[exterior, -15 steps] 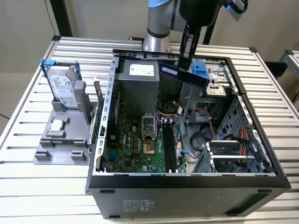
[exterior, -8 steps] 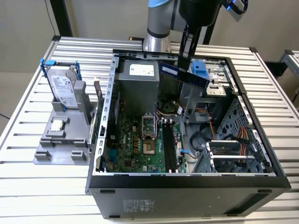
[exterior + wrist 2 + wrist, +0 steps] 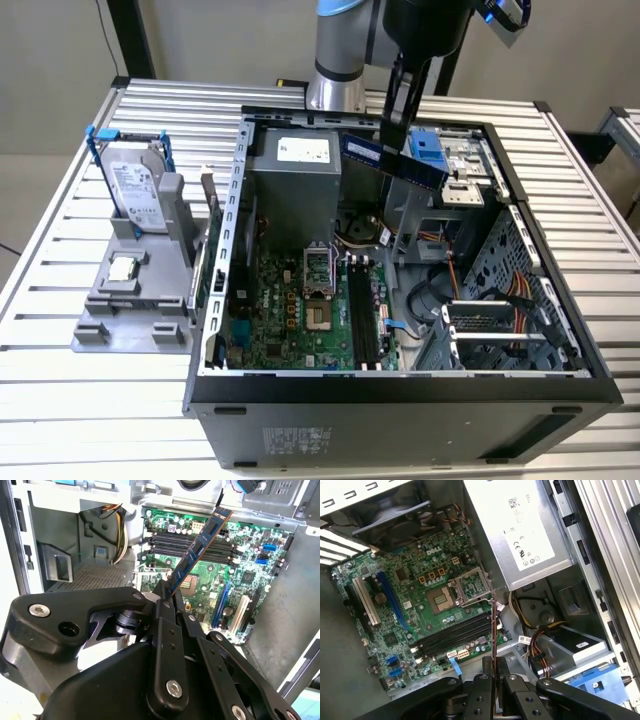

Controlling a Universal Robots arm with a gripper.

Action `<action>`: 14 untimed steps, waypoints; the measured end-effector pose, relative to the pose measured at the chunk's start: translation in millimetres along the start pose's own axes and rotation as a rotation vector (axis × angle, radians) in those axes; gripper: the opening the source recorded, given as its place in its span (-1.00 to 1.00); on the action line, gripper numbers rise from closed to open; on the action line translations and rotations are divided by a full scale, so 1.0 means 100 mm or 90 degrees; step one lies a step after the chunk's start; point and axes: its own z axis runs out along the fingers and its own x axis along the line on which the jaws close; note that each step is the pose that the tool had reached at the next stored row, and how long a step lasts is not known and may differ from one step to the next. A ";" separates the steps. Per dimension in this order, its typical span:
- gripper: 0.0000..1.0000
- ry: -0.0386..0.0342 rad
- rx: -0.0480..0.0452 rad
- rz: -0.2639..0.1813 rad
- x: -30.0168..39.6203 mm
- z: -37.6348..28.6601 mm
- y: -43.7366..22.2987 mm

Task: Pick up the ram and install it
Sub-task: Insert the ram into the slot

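Note:
The ram (image 3: 393, 160) is a dark bluish stick, and my gripper (image 3: 392, 138) is shut on its middle. It hangs tilted in the air above the back part of the open computer case (image 3: 400, 405). In the second wrist view the ram (image 3: 200, 542) sticks out from between the fingers (image 3: 165, 597), over the motherboard's long black slots (image 3: 187, 544). The first wrist view has the ram (image 3: 493, 627) edge-on, rising from my gripper (image 3: 493, 672) with the slots (image 3: 455, 637) beyond. The same slots (image 3: 362, 320) lie well below and nearer the front in the exterior view, and nothing sits in them.
A grey power supply (image 3: 293, 190) stands in the case beside the open processor socket (image 3: 316, 285). Cables (image 3: 470, 270) and a drive cage (image 3: 455, 165) fill the case toward the exterior view's right. Outside the case, a grey tray (image 3: 120, 325) holds a hard drive (image 3: 135, 190) and a processor chip (image 3: 123, 267).

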 end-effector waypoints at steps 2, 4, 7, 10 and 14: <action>-1.00 0.0000 0.0000 0.001 0.000 0.000 0.000; -1.00 0.0000 0.0001 0.002 0.000 0.000 0.000; -1.00 0.0000 0.0001 0.003 0.000 0.000 0.000; -1.00 -0.0001 0.0002 0.005 0.000 0.000 0.000; -1.00 -0.0002 0.0004 0.011 0.000 0.000 0.000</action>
